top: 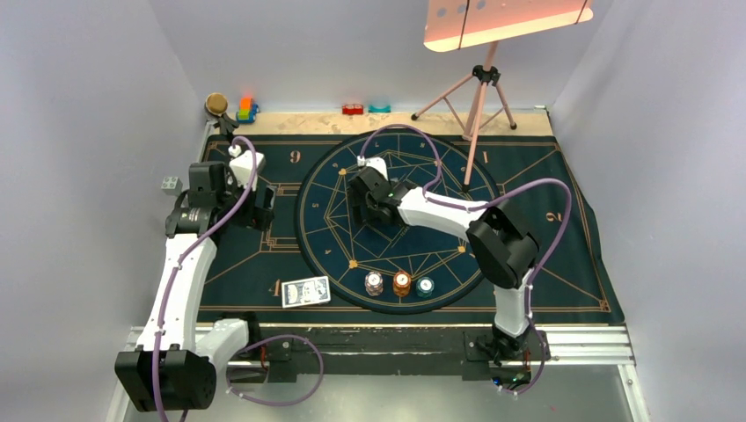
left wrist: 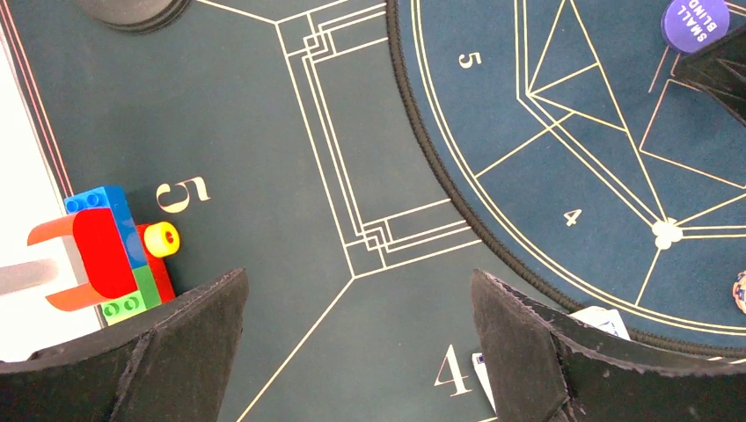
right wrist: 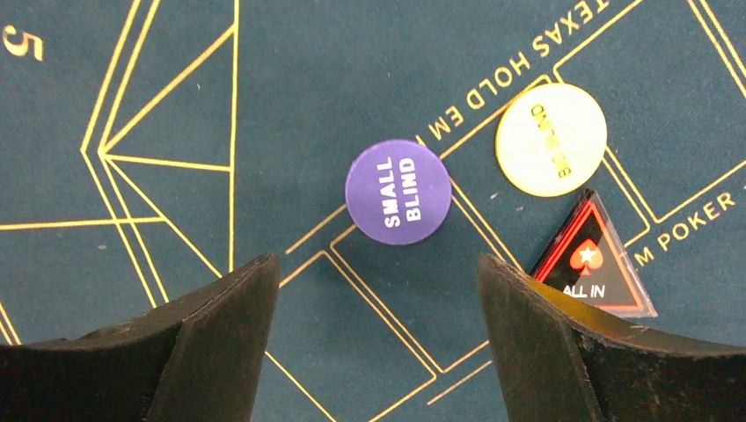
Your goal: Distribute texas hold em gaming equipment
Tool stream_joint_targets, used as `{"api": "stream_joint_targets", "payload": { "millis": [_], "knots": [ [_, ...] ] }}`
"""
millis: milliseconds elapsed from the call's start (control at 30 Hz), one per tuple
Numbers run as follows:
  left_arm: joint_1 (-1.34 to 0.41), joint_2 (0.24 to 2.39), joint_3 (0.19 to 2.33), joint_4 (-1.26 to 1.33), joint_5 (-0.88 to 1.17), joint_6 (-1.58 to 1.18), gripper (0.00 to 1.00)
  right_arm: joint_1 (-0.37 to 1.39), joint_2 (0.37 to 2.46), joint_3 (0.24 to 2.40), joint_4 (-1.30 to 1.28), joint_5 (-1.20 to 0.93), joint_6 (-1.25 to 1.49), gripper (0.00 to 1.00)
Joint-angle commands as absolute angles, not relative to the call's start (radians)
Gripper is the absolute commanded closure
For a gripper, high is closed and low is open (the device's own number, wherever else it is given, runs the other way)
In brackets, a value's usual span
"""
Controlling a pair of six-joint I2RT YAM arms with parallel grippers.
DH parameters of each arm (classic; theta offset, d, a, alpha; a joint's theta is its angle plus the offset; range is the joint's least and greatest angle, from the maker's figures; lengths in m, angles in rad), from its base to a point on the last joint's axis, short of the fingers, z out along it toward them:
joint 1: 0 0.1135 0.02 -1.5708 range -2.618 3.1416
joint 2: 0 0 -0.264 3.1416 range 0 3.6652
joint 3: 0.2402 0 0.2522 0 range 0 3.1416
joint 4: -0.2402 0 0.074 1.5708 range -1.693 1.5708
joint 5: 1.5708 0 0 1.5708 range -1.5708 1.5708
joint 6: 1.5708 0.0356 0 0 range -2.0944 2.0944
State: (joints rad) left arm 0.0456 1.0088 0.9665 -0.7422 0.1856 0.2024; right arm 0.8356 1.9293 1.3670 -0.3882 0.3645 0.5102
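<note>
Right tool (right wrist: 374, 268) gapes wide over a purple round disc (right wrist: 398, 192); its finger (right wrist: 572, 352) partly hides the red triangular token (right wrist: 588, 262) from me. Left tool (left wrist: 358, 280) equally wide.

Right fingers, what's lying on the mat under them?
Below the open right fingers lies a purple Small Blind disc; beside it a cream Big Blind disc and an All In token, partly covered by one finger.

A dark blue mat (top: 572, 264) with gold lines lies spread out flat. Stacked toy blocks (top: 246, 110) sit at its far-left corner beside a round brown thing (top: 215, 104), perhaps a lid. A pink tripod (top: 485, 75) stands at the far edge.
</note>
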Motion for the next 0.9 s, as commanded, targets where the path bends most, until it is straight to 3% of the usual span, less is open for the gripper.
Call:
{"api": "stream_joint_targets", "payload": {
  "millis": [0,367,733,867],
  "knots": [
    [0.050,1.001,0.956,-0.705,0.222,0.181,0.00,0.833,1.955,1.434,-0.367,0.403,0.523,0.16],
    [0.050,0.975,0.933,-0.689,0.230,0.175,0.00,0.816,2.051,1.530,-0.391,0.424,0.502,0.17],
    [0.051,0.975,0.925,-0.678,0.232,0.174,0.00,0.808,2.046,1.478,-0.373,0.431,0.500,0.18],
    [0.051,0.971,0.923,-0.677,0.230,0.174,0.00,0.808,2.067,1.484,-0.371,0.409,0.507,0.24]
  ]
}}
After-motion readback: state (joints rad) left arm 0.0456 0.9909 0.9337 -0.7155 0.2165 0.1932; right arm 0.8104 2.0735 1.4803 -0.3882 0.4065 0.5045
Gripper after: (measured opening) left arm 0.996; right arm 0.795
